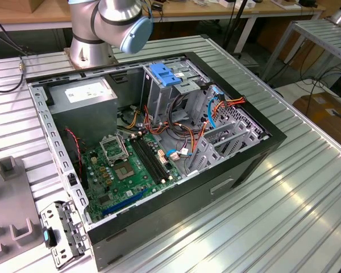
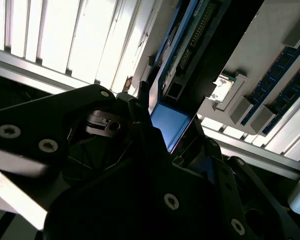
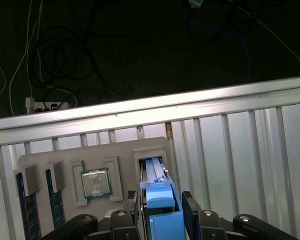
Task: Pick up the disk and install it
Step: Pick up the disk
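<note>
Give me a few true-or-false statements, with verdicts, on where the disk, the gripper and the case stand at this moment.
1. The disk stands in a slot of the grey tray. True.
2. The disk is seated in the computer case. False: it is in the tray, with the gripper at it.
3. A processor chip lies in the tray near the disk's slot. True.
4. The case has its side panel on. False: it lies open, and the motherboard shows.
5. The tray sits on a wooden bench. False: it sits on a ribbed metal table.
</note>
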Available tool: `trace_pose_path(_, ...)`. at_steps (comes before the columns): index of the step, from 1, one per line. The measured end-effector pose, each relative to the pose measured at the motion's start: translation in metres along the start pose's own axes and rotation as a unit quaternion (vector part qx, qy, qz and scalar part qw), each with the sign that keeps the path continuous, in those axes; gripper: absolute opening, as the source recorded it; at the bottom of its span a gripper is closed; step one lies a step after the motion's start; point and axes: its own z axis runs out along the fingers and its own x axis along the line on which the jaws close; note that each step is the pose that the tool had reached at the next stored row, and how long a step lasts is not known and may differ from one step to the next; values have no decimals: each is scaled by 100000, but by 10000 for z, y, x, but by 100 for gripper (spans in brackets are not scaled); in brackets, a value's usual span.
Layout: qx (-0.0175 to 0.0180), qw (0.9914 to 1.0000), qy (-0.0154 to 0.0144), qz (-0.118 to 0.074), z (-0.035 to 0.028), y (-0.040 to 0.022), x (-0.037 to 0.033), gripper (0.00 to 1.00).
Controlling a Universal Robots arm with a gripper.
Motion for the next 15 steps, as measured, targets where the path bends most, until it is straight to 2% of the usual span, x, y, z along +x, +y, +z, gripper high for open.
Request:
trace_pose_path(8, 3, 100000, -1, -1, 3, 0, 0, 48)
trace_pose_path(10, 4, 100000, -2, 1, 3, 0, 0, 47)
trace_pose_path(11, 3, 100000, -2, -1, 3, 0, 0, 40)
trace_pose_path(15, 3, 100000, -2, 0, 3, 0, 0, 40)
